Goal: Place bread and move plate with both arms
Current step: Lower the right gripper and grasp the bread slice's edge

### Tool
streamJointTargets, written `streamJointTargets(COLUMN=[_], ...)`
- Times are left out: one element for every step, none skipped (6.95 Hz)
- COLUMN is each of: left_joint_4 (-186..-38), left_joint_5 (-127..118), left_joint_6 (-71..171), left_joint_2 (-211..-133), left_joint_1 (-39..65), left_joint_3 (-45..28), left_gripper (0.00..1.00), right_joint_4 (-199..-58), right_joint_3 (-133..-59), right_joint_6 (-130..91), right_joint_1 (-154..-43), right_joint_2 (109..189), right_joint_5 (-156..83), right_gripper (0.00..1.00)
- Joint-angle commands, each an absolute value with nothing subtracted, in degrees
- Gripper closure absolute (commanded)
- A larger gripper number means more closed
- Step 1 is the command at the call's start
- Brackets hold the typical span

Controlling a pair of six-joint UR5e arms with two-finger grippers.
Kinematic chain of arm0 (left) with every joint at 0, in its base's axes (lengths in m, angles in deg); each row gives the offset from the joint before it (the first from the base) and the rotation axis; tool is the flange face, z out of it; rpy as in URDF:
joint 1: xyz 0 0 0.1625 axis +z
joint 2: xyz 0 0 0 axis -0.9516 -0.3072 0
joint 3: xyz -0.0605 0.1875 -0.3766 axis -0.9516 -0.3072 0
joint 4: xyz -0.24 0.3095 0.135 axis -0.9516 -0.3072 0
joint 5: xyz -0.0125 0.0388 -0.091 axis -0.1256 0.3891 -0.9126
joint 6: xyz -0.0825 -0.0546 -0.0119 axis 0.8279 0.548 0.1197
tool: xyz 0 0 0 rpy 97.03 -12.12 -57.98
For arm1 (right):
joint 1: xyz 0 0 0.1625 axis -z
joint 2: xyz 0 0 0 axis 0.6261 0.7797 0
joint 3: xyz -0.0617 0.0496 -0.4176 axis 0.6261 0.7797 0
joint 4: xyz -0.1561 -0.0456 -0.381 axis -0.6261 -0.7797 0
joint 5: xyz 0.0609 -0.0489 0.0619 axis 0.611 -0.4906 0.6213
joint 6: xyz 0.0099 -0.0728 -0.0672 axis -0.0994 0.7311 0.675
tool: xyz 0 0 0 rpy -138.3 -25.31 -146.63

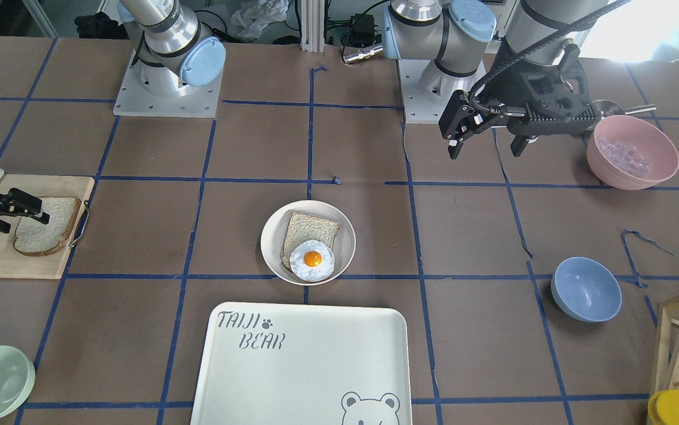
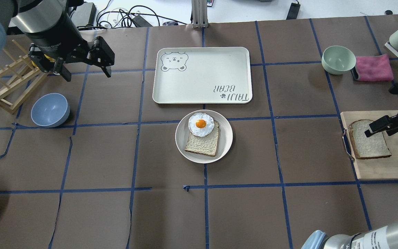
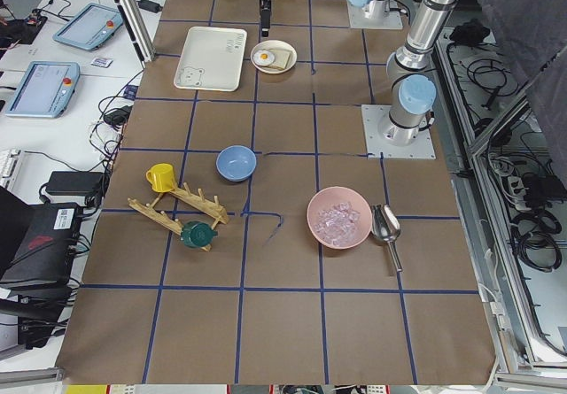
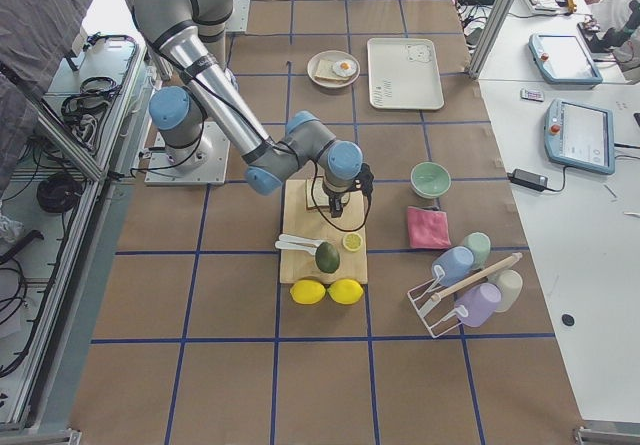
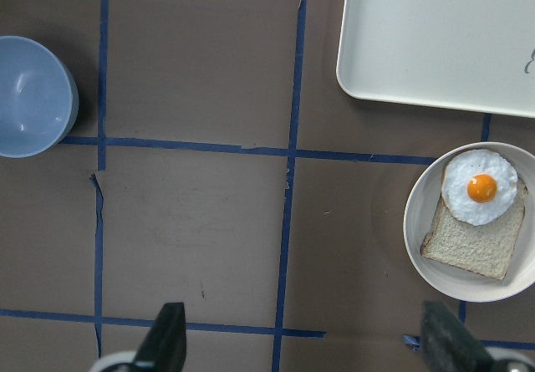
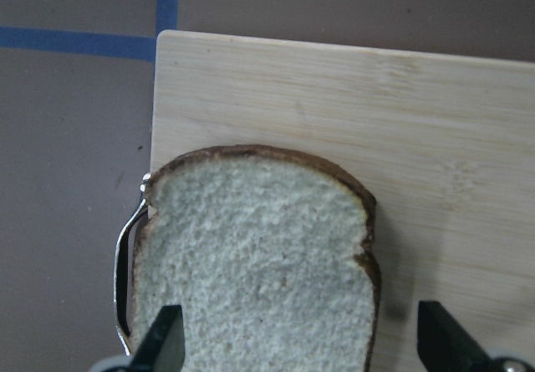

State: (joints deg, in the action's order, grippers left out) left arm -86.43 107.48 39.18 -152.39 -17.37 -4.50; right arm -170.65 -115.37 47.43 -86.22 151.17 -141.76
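Overhead exterior view has the plate [image 2: 227,138] near the table's middle. It carries a thin tan slice [image 2: 202,144], and a fried egg [image 2: 201,124] lies on that slice's 12 o'clock end. Just beyond the plate at 12 o'clock, but apart from it, lies the TAIJI BEAR tray [image 2: 202,74].

The bread [image 2: 370,141] lies flat on a wooden cutting board [image 2: 385,167], well away at the plate's 3 o'clock. Its rounded top points toward 12 o'clock in that view.

The right gripper [image 6: 305,343] is low over the bread with its fingers spread wide. In the wrist view one finger [image 6: 165,338] sits over the slice's crust edge and the other [image 6: 443,338] stands outside the opposite crust, over the bare board. Whether either finger touches the bread cannot be told.

The left gripper [image 2: 88,75] hangs in the air at the plate's 10 o'clock, well apart from it, fingers wide and holding nothing. A blue bowl [image 2: 50,110] sits at that gripper's 7 o'clock, and a wooden rack [image 2: 5,90] lies toward its 9 o'clock. A pale green bowl [image 2: 338,59] stands at the board's 11 o'clock.
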Motion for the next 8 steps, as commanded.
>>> streamJointTargets(left_joint_4=[-86.4, -86.4, -86.4, -86.4, -86.4, -86.4, -86.4, -86.3], left_joint_5=[107.5, 107.5, 107.5, 107.5, 107.5, 107.5, 107.5, 107.5], left_joint_6=[39.2, 39.2, 39.2, 39.2, 39.2, 39.2, 39.2, 39.3], left_joint_2=[-152.4, -152.4, -152.5, -152.4, -152.5, -152.6, -152.6, -152.7], left_joint_1=[-17.4, -17.4, -17.3, -17.4, -17.4, -17.4, -17.4, -17.4], left_joint_3=[-4.5, -4.5, -4.2, -4.5, -4.3, -4.3, -4.4, -4.4], left_gripper=[0.0, 0.0, 0.0, 0.0, 0.0, 0.0, 0.0, 0.0], right_joint_4=[-170.9, -170.7, -170.5, -170.4, -170.2, -169.8, -169.2, -169.0], right_joint_3=[-115.7, -115.8, -115.8, -115.8, -115.8, -115.8, -115.7, -115.7], right_joint_6=[47.4, 47.3, 47.3, 47.3, 47.0, 47.0, 47.0, 47.0], right_joint_1=[-86.2, -86.2, -86.2, -86.2, -86.2, -86.2, -86.2, -86.3], right_joint_2=[151.2, 151.2, 151.2, 151.2, 151.5, 151.6, 151.9, 152.0], right_joint_5=[-141.9, -142.3, -142.4, -143.9, -145.2, -147.0, -148.8, -149.4], right_gripper=[0.23, 0.42, 0.56, 0.72, 0.88, 1.0, 1.0, 1.0])
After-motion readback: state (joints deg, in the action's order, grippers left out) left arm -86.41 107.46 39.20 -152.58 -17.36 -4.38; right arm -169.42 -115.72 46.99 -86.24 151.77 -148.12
